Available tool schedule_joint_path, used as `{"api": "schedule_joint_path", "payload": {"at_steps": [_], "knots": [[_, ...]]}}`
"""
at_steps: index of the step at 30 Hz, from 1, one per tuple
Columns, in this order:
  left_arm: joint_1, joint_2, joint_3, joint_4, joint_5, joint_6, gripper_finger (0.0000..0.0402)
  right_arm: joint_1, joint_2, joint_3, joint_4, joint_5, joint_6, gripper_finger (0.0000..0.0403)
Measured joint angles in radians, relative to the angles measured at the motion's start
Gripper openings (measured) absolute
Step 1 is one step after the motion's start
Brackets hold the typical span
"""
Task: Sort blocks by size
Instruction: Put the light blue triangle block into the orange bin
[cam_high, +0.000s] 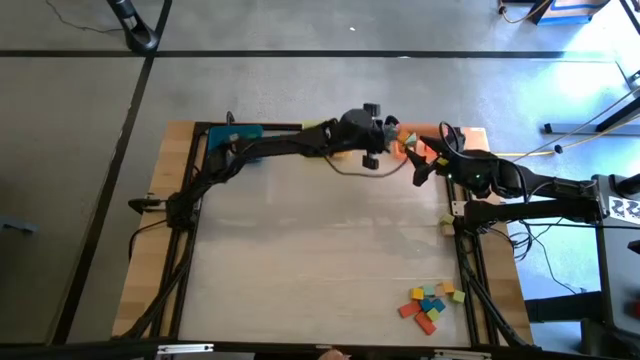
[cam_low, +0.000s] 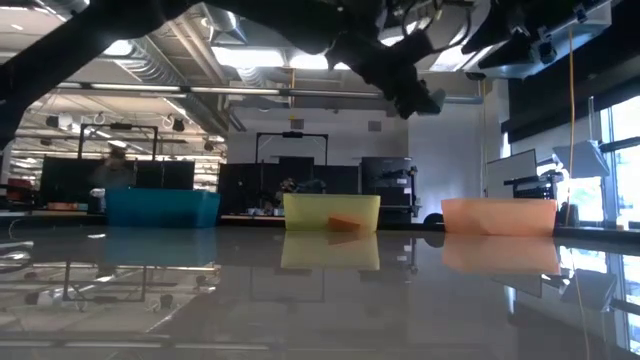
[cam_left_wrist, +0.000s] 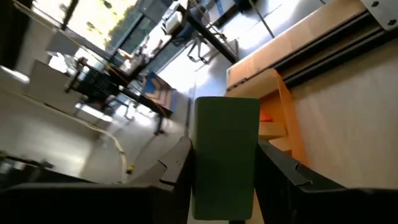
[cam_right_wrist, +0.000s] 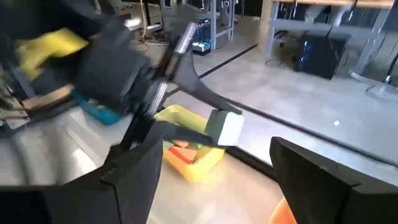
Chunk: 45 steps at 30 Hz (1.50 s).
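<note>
Left tool (cam_left_wrist: 225, 180): clamped on green block (cam_left_wrist: 225, 155), raised near orange bin (cam_high: 440, 132).
Right tool (cam_right_wrist: 211, 168): wide open, empty, beside orange bin.
Loose blocks (cam_high: 432, 303): near right counter (cam_high: 300, 260) corner.

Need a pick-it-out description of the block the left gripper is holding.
Start at the three bins along the table's far edge: blue, yellow bin, orange bin. The left gripper hangs above the gap between the yellow and orange ones, shut on a green block. It is the only block off the table; the other loose blocks lie near the table's near right corner.
</note>
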Motion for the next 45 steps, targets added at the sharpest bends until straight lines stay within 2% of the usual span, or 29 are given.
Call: {"api": "schedule_joint_path", "payload": {"at_steps": [5,13,17,22,29,38,41,45], "knots": [[-0.047,-0.004,-0.015,0.054,-0.081,0.113,0.0116,0.000,0.026,0.000,-0.002,-0.020,0.062,0.0296],[-0.089,-0.004,-0.015,0.102,-0.102,0.194,0.0116,0.000,0.051,0.000,0.001,-0.038,0.068,0.0296],[-0.101,-0.004,-0.015,0.101,-0.103,0.197,0.0118,0.000,0.063,0.000,-0.001,0.004,0.069,0.0296],[-0.119,-0.004,-0.015,0.114,-0.104,0.209,0.0133,0.000,0.080,0.000,-0.001,0.007,0.069,0.0296],[-0.148,-0.004,-0.015,0.122,-0.109,0.254,0.0122,-0.001,0.115,0.000,0.007,0.033,0.071,0.0296],[-0.184,-0.004,-0.015,0.155,-0.119,0.305,0.0127,0.000,0.133,0.000,0.022,0.032,0.076,0.0294],[-0.187,-0.002,-0.015,0.166,-0.128,0.316,0.0128,0.000,0.133,0.000,0.022,0.024,0.079,0.0279],[-0.187,-0.002,-0.015,0.171,-0.127,0.320,0.0128,0.000,0.134,0.001,0.026,0.012,0.081,0.0227]]}}
